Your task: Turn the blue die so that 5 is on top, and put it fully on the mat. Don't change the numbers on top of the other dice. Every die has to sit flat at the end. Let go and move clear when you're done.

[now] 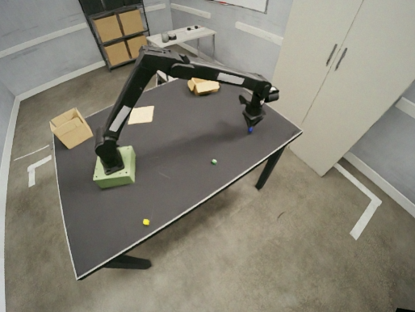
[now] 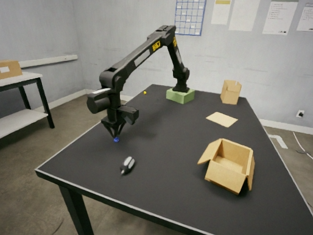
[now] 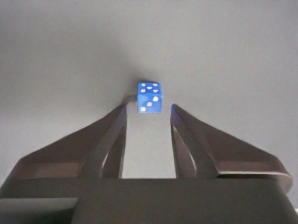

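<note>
The blue die [image 1: 250,130] [image 2: 116,140] [image 3: 150,97] lies on the dark table near its right edge. My gripper [image 1: 250,126] [image 2: 116,136] [image 3: 148,112] points straight down right over it. The fingers stand partly open, with the tips on either side of the die and a gap on each side. The die's pips are plain to see. The tan mat [image 1: 141,115] [image 2: 221,119] lies far off, near the arm's base. A green die [image 1: 214,162] sits mid-table and a yellow die [image 1: 146,221] [image 2: 145,92] sits near the front edge.
An open cardboard box [image 1: 203,86] [image 2: 228,164] stands upright at the table's far corner. A smaller box [image 1: 70,127] [image 2: 231,92] stands past the mat. A grey mouse-like object [image 2: 127,164] lies near the blue die. The arm's green base [image 1: 115,167] [image 2: 180,95] stands on the table.
</note>
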Motion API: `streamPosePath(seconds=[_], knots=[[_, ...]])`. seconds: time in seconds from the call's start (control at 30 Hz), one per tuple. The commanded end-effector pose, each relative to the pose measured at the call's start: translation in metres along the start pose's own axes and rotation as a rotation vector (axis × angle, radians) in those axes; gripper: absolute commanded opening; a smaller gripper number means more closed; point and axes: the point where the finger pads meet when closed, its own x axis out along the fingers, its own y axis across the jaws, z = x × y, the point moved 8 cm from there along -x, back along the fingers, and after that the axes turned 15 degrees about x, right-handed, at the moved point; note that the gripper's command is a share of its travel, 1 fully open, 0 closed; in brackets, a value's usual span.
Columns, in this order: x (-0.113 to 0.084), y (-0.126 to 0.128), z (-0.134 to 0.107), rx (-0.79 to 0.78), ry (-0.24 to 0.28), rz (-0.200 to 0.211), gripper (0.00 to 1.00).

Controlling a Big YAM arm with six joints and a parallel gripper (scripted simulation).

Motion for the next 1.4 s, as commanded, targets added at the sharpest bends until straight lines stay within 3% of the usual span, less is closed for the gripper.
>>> streamPosePath(seconds=[0.0,0.4,1.37], knots=[[0.0005,-0.0132,-0.0033,-0.002,-0.006,-0.034,0.3],[-0.0072,-0.02,-0.0027,-0.001,-0.008,-0.055,0.3],[-0.0041,-0.0176,-0.003,-0.001,-0.007,-0.047,0.3]])
